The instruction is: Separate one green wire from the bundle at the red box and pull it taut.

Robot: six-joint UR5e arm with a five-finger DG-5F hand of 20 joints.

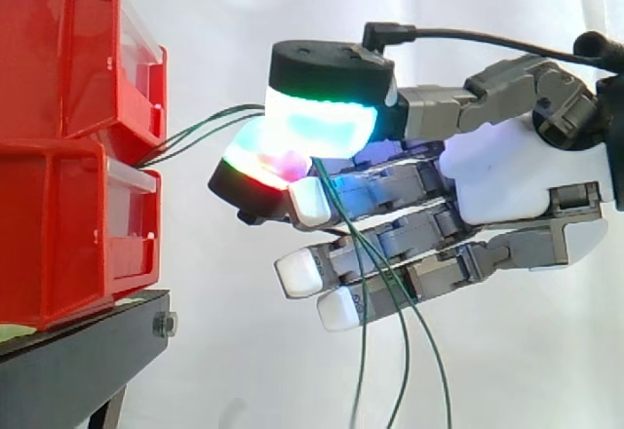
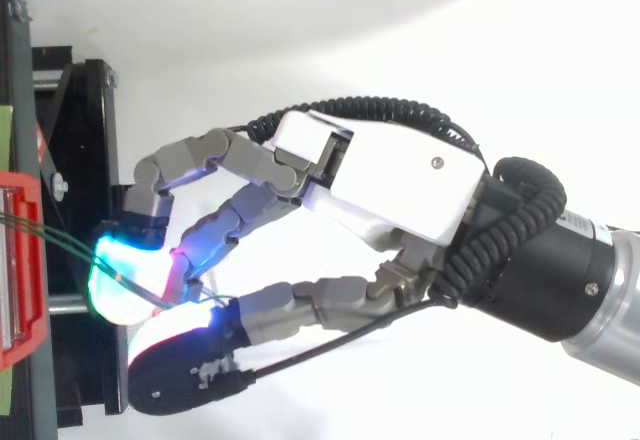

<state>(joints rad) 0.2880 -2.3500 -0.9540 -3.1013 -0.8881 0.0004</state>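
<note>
Two red bins (image 1: pixel 68 146) stand stacked on the left; in the top view the red box (image 2: pixel 20 260) sits at the left edge. Thin green wires (image 1: pixel 200 127) leave the gap between the bins and run nearly straight rightward to my hand (image 1: pixel 497 171). The thumb and one finger are pinched together on the wires, and their pads (image 1: pixel 322 122) glow cyan, green and red a short way off the bins. Behind the pinch, the green strands (image 1: pixel 400 370) hang loose below the hand. From above, the wires (image 2: pixel 60 238) reach the glowing pads (image 2: pixel 120 280) of the hand (image 2: pixel 400 180).
The bins rest on a black stand (image 1: pixel 78 351) whose frame (image 2: pixel 70 160) lies under the fingertips in the top view. A white curtain is the backdrop. Open space lies below and to the right of the hand.
</note>
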